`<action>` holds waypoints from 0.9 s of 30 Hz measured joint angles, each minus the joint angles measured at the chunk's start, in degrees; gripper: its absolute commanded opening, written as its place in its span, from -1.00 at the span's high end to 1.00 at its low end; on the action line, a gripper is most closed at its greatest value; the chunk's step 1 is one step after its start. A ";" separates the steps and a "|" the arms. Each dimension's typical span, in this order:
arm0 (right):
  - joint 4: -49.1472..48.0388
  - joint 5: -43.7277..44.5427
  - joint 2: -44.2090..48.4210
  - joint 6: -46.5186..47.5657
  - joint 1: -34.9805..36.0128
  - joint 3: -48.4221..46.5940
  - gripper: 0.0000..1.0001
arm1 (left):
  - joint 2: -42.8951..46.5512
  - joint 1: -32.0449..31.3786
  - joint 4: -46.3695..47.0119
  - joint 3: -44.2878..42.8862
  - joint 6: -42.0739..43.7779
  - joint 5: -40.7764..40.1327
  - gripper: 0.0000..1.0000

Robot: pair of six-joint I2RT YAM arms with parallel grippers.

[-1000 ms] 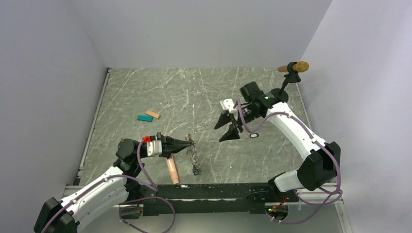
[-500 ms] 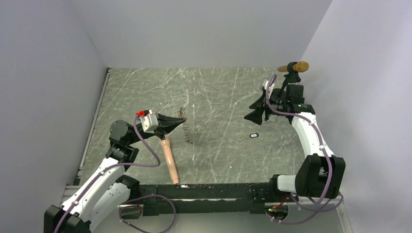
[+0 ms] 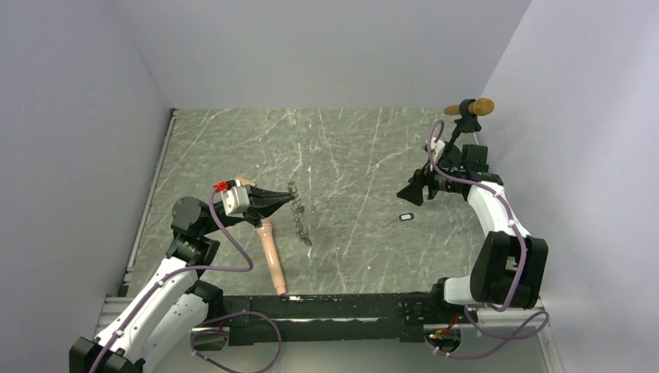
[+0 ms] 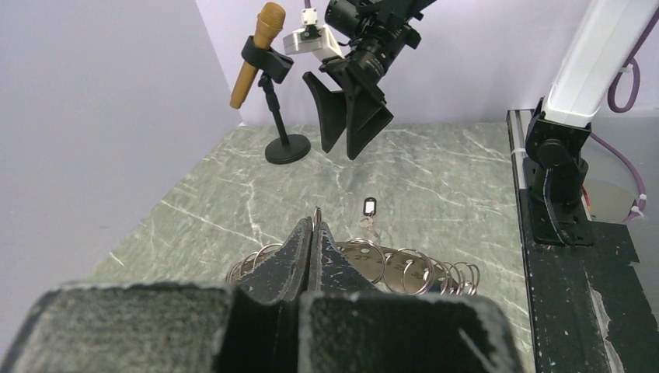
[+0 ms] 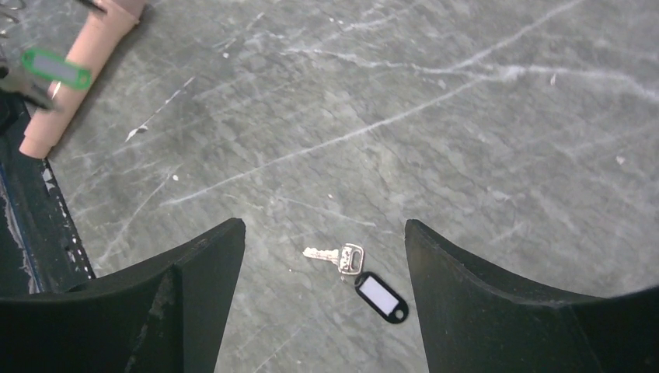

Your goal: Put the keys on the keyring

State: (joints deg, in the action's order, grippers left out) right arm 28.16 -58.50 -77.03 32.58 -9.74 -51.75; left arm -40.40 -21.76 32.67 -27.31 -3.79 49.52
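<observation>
The left gripper [image 4: 313, 227] has its fingers pressed together, pinching the far end of the keyring [image 3: 302, 223], a stiff strip with thin metal rings along it, left of the table's centre. The keyring's long axis runs from far to near, just right of the peach cylinder [image 3: 271, 256]. Whether its near end touches the grey marbled table [image 3: 350, 148] cannot be told.

The right gripper [image 5: 324, 227] is spread wide and holds nothing above the small silver key with a black-rimmed white tag [image 5: 379, 295]. This key lies flat on the right of the table, well apart from the keyring. Its long axis runs roughly left to right, blade toward the left.

Expect the key to be light, thin, stiff and apt to skid on the stone. Take it across the tag, leaving its small ring exposed. The strip will likely keep its shape but its rings may swing, so hold it close to the working loop.
</observation>
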 measured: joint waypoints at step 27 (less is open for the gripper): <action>6.08 20.04 -10.56 -6.86 -0.59 -3.78 -0.14 | 0.24 0.04 -0.98 0.00 0.15 1.25 1.00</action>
State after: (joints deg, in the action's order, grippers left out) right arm 34.24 -38.46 -87.59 25.71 -10.33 -55.53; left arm -40.16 -21.71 31.68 -27.31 -3.64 50.76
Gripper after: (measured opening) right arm 0.572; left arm 0.013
